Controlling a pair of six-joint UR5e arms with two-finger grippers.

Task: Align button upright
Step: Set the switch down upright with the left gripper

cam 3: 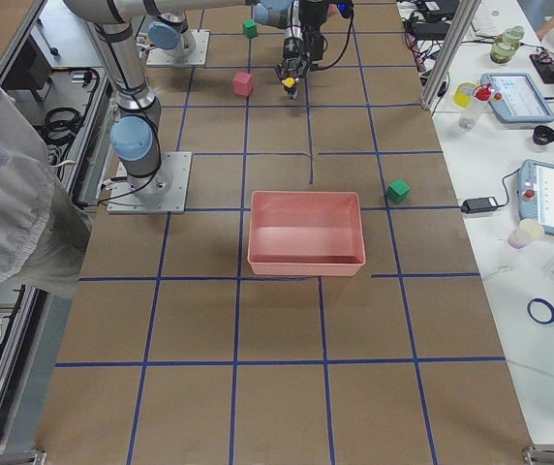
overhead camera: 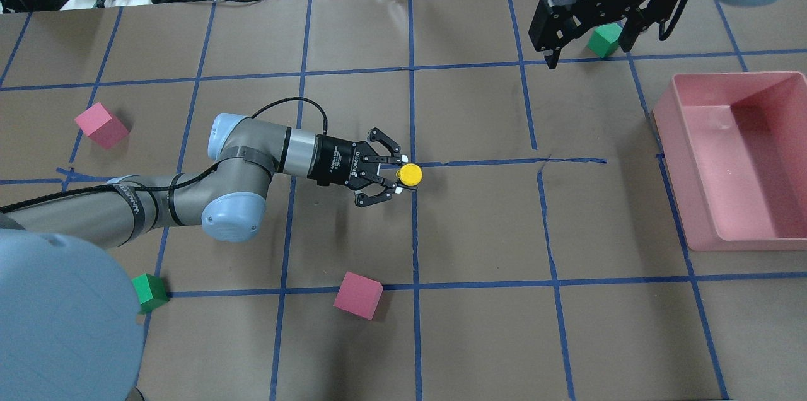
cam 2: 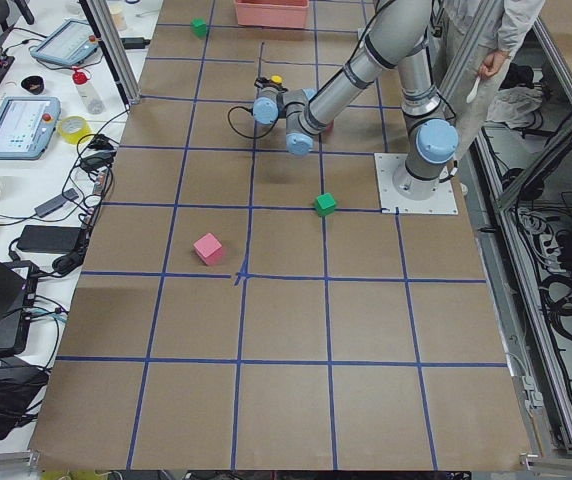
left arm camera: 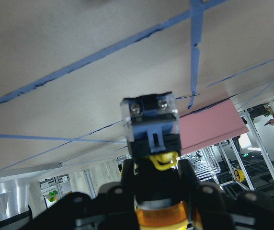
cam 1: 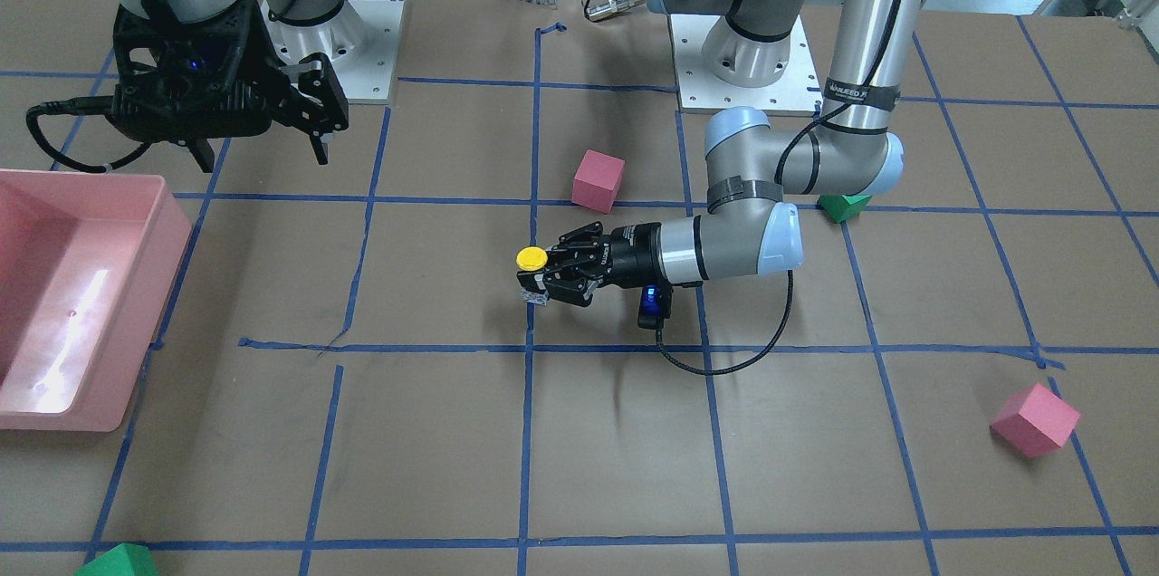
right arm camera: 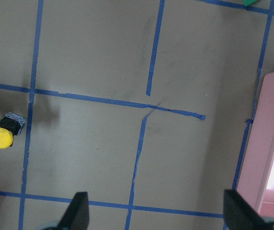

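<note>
The left gripper [overhead camera: 396, 175] lies nearly level and low over the table [overhead camera: 479, 338], with its two fingers pinched on the black body of the button [overhead camera: 410, 174]. The button's yellow cap faces up and stands clear of the fingertips. In the left wrist view the clear-ended body points at the brown paper and is held from both sides. The body does not touch the paper. The button is near the middle of the table, on the centre tape line [overhead camera: 414, 249] that runs away from the robot, just beside a crossing with another line. The left arm [overhead camera: 252, 152] reaches in along the table from the robot's left, bent at the elbow. The right gripper [overhead camera: 589, 51] hangs high over the right part of the table, spread wide and holding nothing. The right wrist view shows its fingers [right arm camera: 78, 213] well apart at the bottom edge. A green cube [overhead camera: 604, 40] lies on the table well beyond that gripper. A pink bin [overhead camera: 668, 117] sits at the robot's right side, well apart from the button. A red cube [overhead camera: 358, 295] lies nearer the robot than the button. A second red cube [overhead camera: 101, 125] lies far to the left, and a second green cube [overhead camera: 149, 292] lies close by the left arm's elbow.
</note>
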